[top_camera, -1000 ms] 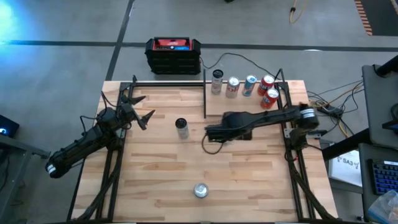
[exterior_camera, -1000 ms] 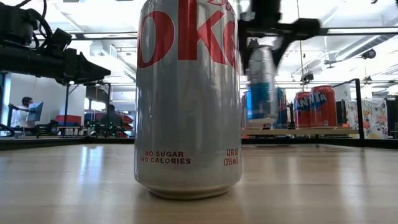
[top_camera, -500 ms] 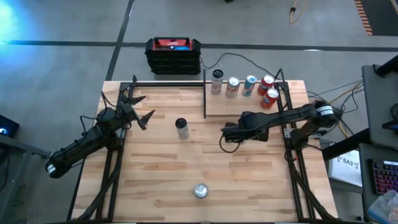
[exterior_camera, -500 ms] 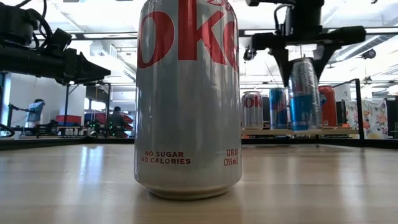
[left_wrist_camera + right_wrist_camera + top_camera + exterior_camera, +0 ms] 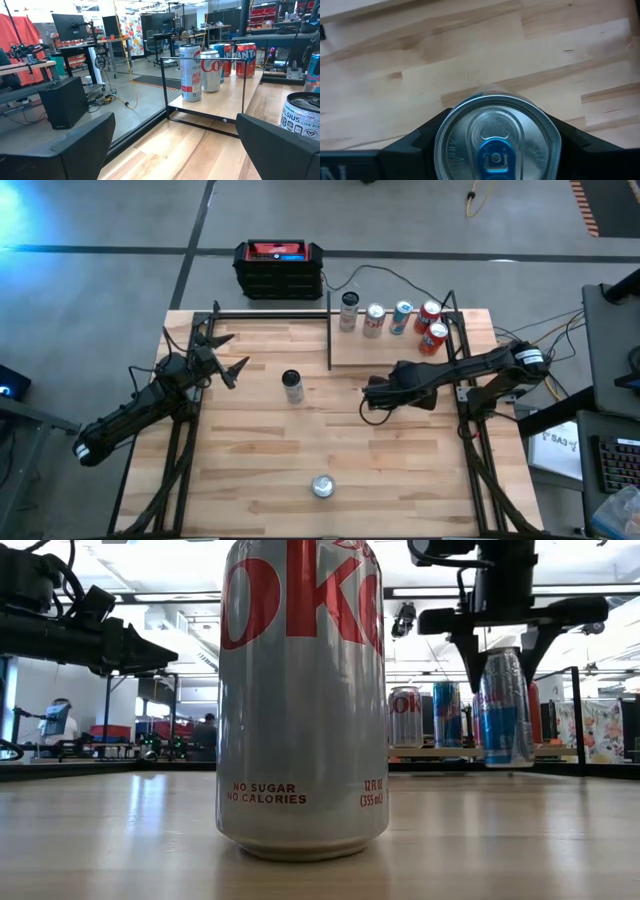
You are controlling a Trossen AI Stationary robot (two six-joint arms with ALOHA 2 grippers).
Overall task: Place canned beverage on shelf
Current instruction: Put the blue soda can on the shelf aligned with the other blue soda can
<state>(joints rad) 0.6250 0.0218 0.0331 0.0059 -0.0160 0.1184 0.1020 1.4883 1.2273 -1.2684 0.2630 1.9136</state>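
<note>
My right gripper (image 5: 503, 662) is shut on a slim silver-and-blue can (image 5: 505, 710), which hangs over the table just in front of the shelf. The shelf (image 5: 395, 348) is a light wood board with black rods at the back right. Several cans (image 5: 402, 317) stand on its far part. A dark-topped can (image 5: 292, 385) stands at mid-table. A silver Coke can (image 5: 322, 486) stands near the front edge. My left gripper (image 5: 228, 355) waits open at the table's left, level, touching nothing. My right gripper pinches the can's upper wall (image 5: 442, 137), just below the rim, between its two fingers, one on each side. The fingers (image 5: 478, 658) come from above, pointing steeply down. The can hangs about upright below them, its bottom (image 5: 508, 760) clear of the table.
A black-and-red box (image 5: 279, 268) sits beyond the far edge. Black frame rods (image 5: 330, 330) rise along the shelf's left side and the table's edges. Bare wood (image 5: 400, 470) lies at the near right.
My right gripper has carried the can toward the table's right edge and a little down, rolling its wrist somewhat. The can stays about upright and clear of the table.
</note>
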